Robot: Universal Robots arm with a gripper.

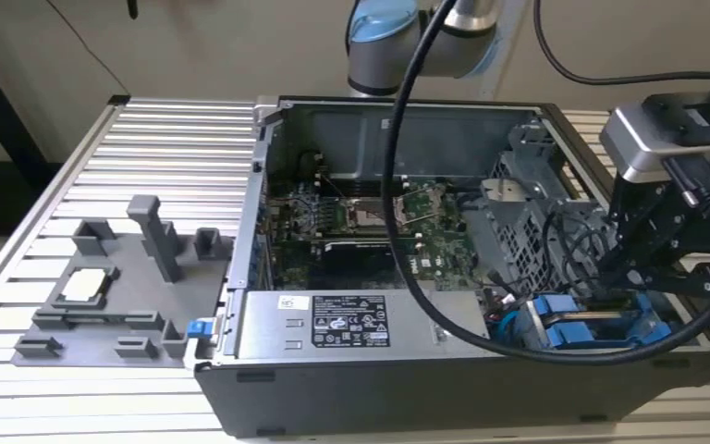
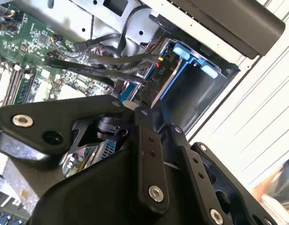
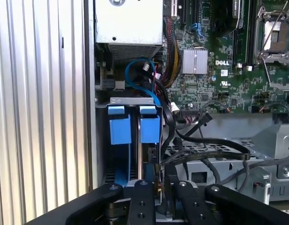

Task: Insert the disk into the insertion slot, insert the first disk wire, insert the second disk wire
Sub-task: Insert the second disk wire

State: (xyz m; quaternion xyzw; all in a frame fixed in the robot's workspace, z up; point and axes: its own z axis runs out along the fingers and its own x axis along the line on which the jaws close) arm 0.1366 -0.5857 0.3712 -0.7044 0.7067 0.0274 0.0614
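Observation:
The disk (image 3: 150, 130) stands in the insertion slot at the case's corner, and its blue frame (image 1: 581, 326) shows beside a second blue frame (image 3: 119, 130). My gripper (image 1: 623, 277) hangs right over this bay, at the exterior view's right. In both wrist views the fingers (image 3: 140, 199) are nearly closed on the end of a black disk wire (image 2: 111, 75) close against the disk's edge (image 2: 167, 86). More black wires (image 3: 208, 152) loop from the motherboard to this spot. What sits exactly between the fingertips is partly hidden.
The open computer case (image 1: 392, 116) lies on a slatted metal table (image 1: 170, 139). A grey labelled power-supply box (image 1: 348, 324) sits beside the bay. A drive cage (image 1: 528, 199) and the motherboard (image 3: 219, 56) are close by. A grey fixture (image 1: 115, 287) stands at the exterior view's left.

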